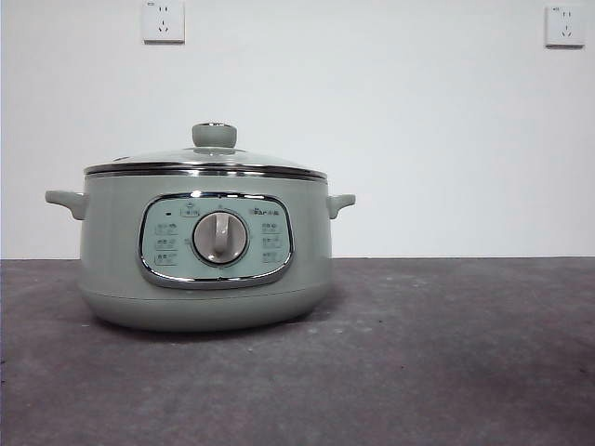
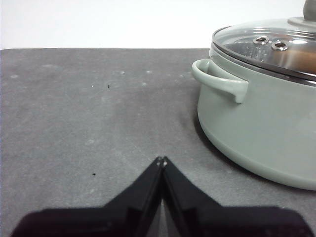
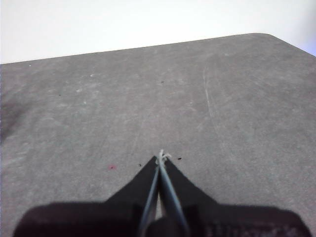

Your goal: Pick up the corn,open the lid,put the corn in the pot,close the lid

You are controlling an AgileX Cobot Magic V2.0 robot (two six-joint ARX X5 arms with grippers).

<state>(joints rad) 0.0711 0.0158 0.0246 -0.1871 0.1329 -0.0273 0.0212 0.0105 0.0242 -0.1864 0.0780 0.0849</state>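
Jaws of the left gripper [image 2: 161, 160] are pressed tight together, tip to tip, with nothing between them. They hang low over the dark table [image 2: 74, 123]. The right gripper [image 3: 160, 158] is pinched closed too and holds nothing. Its own view shows only table in front of it.

The pot [image 2: 261, 128] stands near the left gripper, off to one side of where the jaws point, not straight ahead. One small handle [image 2: 217, 79] sticks out toward that gripper. So the left arm is the nearer one. The pot does not show in the right arm's view at all.

The lid [image 2: 266, 44] sits flat on the pot, its shiny rim resting all the way round. In the front view its green knob [image 1: 214, 135] stands upright in the middle.

The corn is not on the table in any view. An orange-brown patch [image 2: 298, 55] shows through the glass, under the lid. That may be the corn lying inside the pot, but it is too blurry to be sure, and I cannot tell which way it points. If it is the corn, the job looks finished, with nothing left to grab.

Far behind, two sockets [image 1: 163, 20] sit on the white wall.
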